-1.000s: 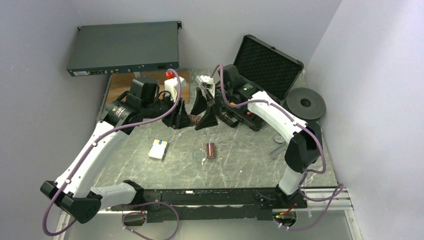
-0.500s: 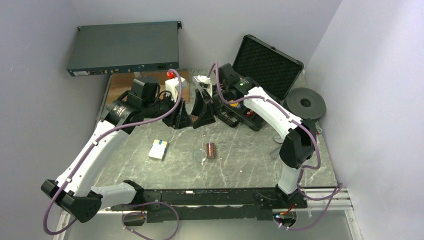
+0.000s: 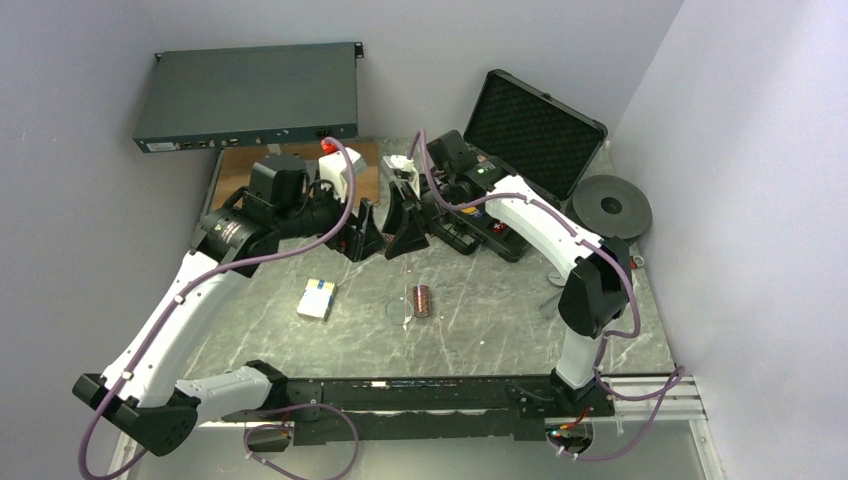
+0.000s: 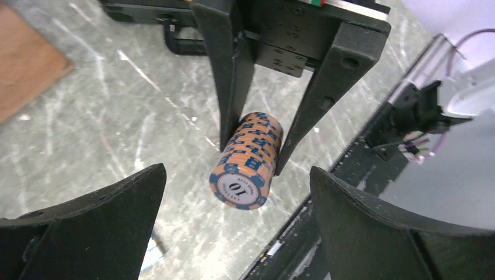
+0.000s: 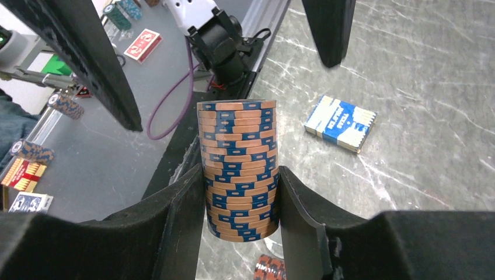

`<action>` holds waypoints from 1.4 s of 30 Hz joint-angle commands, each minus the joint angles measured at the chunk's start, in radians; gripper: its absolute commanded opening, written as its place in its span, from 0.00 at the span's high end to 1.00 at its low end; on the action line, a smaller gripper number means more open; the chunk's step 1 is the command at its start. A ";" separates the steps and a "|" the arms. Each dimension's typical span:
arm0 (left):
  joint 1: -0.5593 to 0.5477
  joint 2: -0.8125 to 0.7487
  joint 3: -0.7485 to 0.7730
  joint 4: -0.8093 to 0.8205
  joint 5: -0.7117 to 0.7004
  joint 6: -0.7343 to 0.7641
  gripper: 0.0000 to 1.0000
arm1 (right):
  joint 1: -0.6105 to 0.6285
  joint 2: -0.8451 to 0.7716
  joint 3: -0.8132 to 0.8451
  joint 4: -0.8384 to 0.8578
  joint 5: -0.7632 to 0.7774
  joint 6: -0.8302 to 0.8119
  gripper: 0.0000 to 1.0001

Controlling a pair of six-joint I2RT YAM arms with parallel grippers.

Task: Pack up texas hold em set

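A stack of orange-and-blue poker chips [image 5: 238, 169] hangs above the table with my right gripper [image 5: 239, 178] shut on its sides. In the left wrist view the same stack [image 4: 245, 160] lies on its side, its "10" face toward the camera, between the right gripper's two black fingers [image 4: 230, 76]. My left gripper [image 4: 236, 175] stands open on either side of the stack without touching it. From above, the left gripper [image 3: 362, 235] and right gripper [image 3: 407, 232] face each other mid-table. The open black case [image 3: 535, 130] sits just behind the right gripper.
A blue card deck [image 3: 316, 298] and a short red chip stack [image 3: 421, 300] lie on the marble table [image 3: 500, 320] in front of the grippers. A black disc [image 3: 612, 207] sits at the right, a wooden board [image 3: 245, 165] and a rack unit [image 3: 248, 97] at the back left.
My right gripper has closed on the chip stack. My left gripper has then opened, let go of it and drawn slightly back to the left.
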 commanded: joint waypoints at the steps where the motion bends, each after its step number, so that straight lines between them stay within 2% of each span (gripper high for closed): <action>1: 0.004 -0.045 -0.004 0.040 -0.175 0.032 0.00 | 0.000 -0.051 -0.004 0.136 0.022 0.080 1.00; 3: 0.006 -0.061 -0.027 0.060 -0.269 0.028 0.00 | -0.006 -0.057 -0.029 0.231 0.081 0.181 1.00; 5: 0.006 -0.073 -0.058 0.081 -0.380 0.034 0.00 | -0.014 -0.063 -0.049 0.340 0.188 0.338 1.00; 8: 0.006 -0.086 -0.116 0.124 -0.547 0.040 0.00 | -0.026 -0.056 -0.045 0.438 0.338 0.474 1.00; 11: 0.007 -0.114 -0.231 0.228 -0.703 0.048 0.00 | -0.032 -0.046 -0.039 0.522 0.441 0.575 1.00; 13: 0.013 -0.133 -0.315 0.303 -0.758 0.054 0.00 | -0.032 -0.038 -0.031 0.563 0.511 0.650 1.00; 16: 0.043 -0.147 -0.373 0.331 -0.775 0.028 0.00 | -0.032 -0.025 -0.004 0.611 0.630 0.762 1.00; 22: 0.050 -0.188 -0.420 0.360 -0.823 0.017 0.00 | -0.030 -0.016 0.013 0.648 1.033 0.992 1.00; 25: 0.050 -0.203 -0.438 0.367 -0.832 0.025 0.01 | -0.031 -0.032 -0.032 0.659 1.234 1.105 1.00; 29: 0.050 -0.200 -0.442 0.360 -0.834 0.026 0.01 | -0.031 -0.065 -0.110 0.681 1.423 1.208 1.00; 34: 0.051 -0.186 -0.434 0.346 -0.836 0.021 0.02 | -0.030 -0.050 -0.082 0.543 1.669 1.381 1.00; 42: 0.050 -0.186 -0.438 0.348 -0.835 0.025 0.03 | -0.032 0.014 -0.014 0.386 1.889 1.604 1.00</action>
